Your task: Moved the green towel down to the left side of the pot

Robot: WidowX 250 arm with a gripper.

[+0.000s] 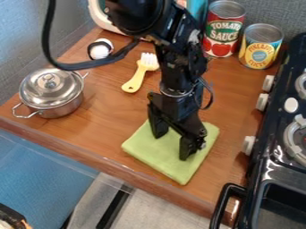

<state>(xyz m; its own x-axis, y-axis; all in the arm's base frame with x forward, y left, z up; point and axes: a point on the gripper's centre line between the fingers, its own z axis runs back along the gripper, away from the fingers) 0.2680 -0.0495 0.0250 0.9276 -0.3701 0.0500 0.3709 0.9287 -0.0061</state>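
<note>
Towel [194, 167] flat, corner toward surface [101, 129] edge, long axis unclear, under wide-spread, empty gripper [173, 145]; pot [57, 96] well apart.

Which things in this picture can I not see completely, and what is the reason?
In the camera view:
- Pot's inside: hidden by its lid.
- Part of the green towel: behind the pincer.
- Stove: cut off by the right edge.
- Teal-and-white thing: cut off by the top edge.
</note>
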